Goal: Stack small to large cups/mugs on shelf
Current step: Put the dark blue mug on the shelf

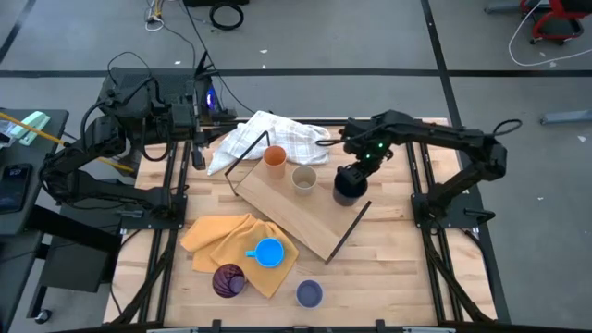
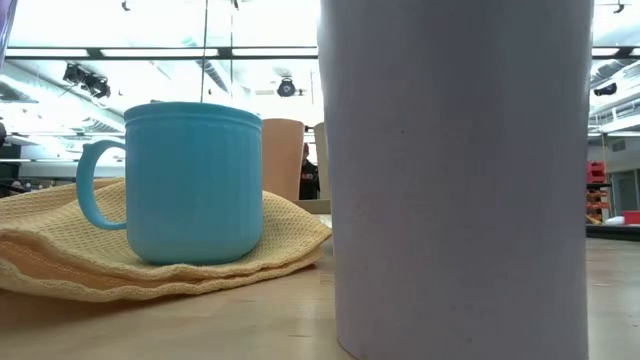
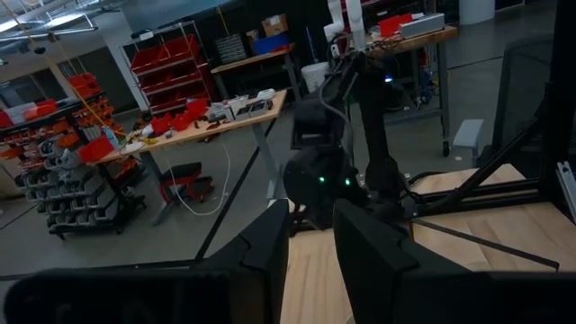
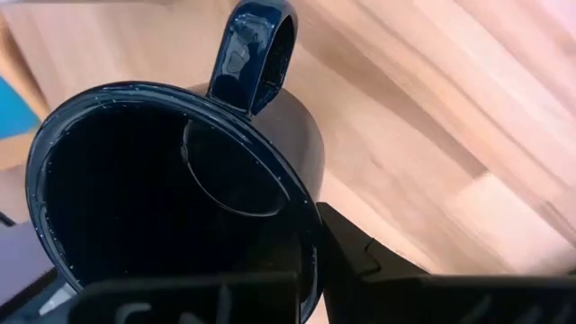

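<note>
My right gripper (image 1: 357,174) is shut on the dark navy mug (image 1: 349,188), just off the right end of the light-wood shelf (image 1: 305,222). An orange cup (image 1: 275,156) and a tan cup (image 1: 304,178) stand upright on the shelf's far part. The bright blue mug (image 1: 268,252) sits on a yellow cloth (image 1: 222,239). A dark purple cup (image 1: 228,280) and a lavender-blue cup (image 1: 309,293) stand near the table's front edge. My left gripper (image 3: 310,261) waits raised at the far left, open, with nothing between its fingers. My right gripper holds the navy mug by its rim (image 4: 309,236), about a quarter turn round from the handle (image 4: 256,49). One finger is inside the mug and one finger (image 4: 364,261) is outside against the wall. The fingers come steeply from above. The mug hangs upright below them, apparently clear of the table.
A white checked cloth (image 1: 268,137) lies bunched behind the shelf's far end. The shelf lies aslant across the table's middle, with its black wire frame (image 1: 356,220) at both ends. Bare wood lies to the right of the shelf and toward the front right.
</note>
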